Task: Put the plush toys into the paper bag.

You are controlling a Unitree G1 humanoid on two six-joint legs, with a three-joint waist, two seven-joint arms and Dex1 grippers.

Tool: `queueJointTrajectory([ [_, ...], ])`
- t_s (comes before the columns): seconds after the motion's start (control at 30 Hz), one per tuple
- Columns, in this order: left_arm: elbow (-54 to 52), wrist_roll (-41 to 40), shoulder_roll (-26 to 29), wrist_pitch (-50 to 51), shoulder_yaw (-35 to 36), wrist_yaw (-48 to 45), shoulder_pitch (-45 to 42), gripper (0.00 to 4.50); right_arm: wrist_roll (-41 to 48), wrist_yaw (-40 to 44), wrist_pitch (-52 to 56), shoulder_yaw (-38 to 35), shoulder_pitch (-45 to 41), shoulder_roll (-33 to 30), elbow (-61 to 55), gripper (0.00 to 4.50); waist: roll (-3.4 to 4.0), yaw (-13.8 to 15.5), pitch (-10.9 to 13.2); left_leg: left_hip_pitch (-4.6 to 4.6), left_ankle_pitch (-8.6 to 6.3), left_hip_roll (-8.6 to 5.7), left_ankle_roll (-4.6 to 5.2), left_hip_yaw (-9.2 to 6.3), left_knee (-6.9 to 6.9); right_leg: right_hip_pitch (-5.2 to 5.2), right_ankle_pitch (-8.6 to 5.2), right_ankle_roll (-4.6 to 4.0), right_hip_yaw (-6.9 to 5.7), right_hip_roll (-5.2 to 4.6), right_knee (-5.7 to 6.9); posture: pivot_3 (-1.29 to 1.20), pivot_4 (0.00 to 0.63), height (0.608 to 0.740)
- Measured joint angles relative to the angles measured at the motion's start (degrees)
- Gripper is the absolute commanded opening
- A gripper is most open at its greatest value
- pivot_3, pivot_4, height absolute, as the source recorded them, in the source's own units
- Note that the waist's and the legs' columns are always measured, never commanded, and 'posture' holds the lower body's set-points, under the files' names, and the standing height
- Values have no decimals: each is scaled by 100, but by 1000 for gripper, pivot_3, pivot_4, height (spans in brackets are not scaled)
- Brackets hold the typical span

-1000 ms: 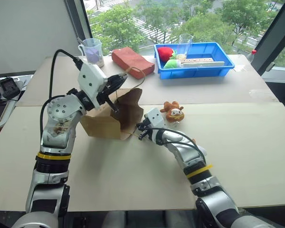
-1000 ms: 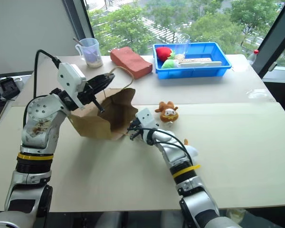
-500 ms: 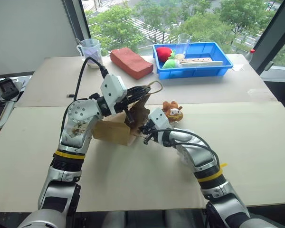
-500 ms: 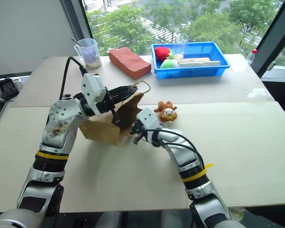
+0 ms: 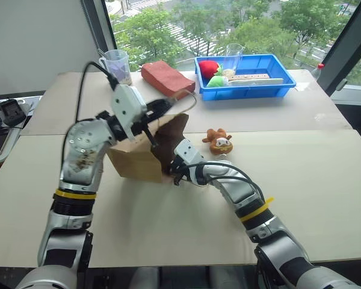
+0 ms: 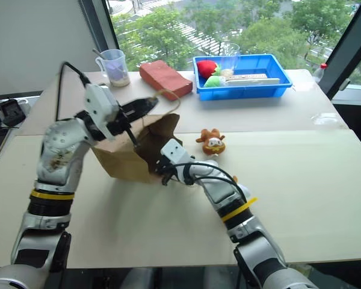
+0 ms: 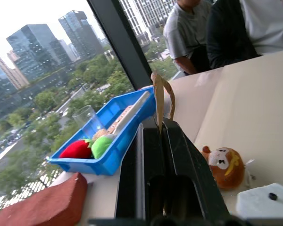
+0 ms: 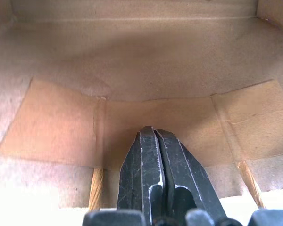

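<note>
Tall windows with green treetops beyond close off the far side of a pale beige worktop, seen from the head. On it the paper bag lies on its side, long axis across the worktop, its open mouth toward the robot's right. One orange-brown plush toy sits just right of that mouth, face toward the robot. The left tool is shut on the cord handle, holding the upper lip of the mouth raised. The right tool is at the lower lip of the mouth. Farther back stand one blue tray holding a red and a green soft shape, one reddish-brown packet and one clear measuring cup.

From the left wrist, the left tool's fingers are pressed together on the tan cord handle, whose loop rises above the tips. Past them lie the toy, the tray and the packet; two people stand at the worktop's far edge.

From the right wrist, the right tool is together with nothing between its fingers, pointing into the bag's brown interior toward its folded bottom panel
</note>
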Motion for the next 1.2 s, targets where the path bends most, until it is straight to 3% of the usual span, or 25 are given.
queueJointTrajectory([
  [0.23, -281, 378, 13, 21, 237, 776, -269, 0, -2, -27, -10, -25, -39, 71, 148, 50, -1, -10, -1, 6, 0, 0, 0, 1, 1, 3, 0, 0, 0, 0, 2, 0, 150, 740],
  [0.57, -695, 318, -60, 34, -170, 545, 662, 0, 171, -74, -175, -429, -152, 227, 348, 50, 0, -6, -1, 3, 2, 0, -4, 1, 1, -2, 0, 0, 2, 0, 2, 0, 150, 740],
  [0.97, -379, 179, -240, -248, -361, 124, 847, 0, 1320, -141, 256, -1477, -96, 454, -1361, 50, 0, -13, -1, -2, 3, 2, -4, 1, -43, -16, 0, 0, 0, 0, -2, 0, 150, 740],
  [1.07, -347, 146, -242, -281, -368, 28, 931, 0, 1670, -135, 591, -1755, 67, 206, -1929, 50, 0, 19, -1, -3, 3, 1, -4, 1, -43, -14, 0, 0, 0, -1, -6, 0, 150, 740],
  [1.2, -292, 74, -245, -284, -364, -43, 949, 0, 2236, 50, 1269, -2186, 394, -575, -2715, 50, 0, 91, -1, -7, 3, 1, -4, 2, -42, -14, 0, 0, 0, -1, -10, 0, 150, 740],
])
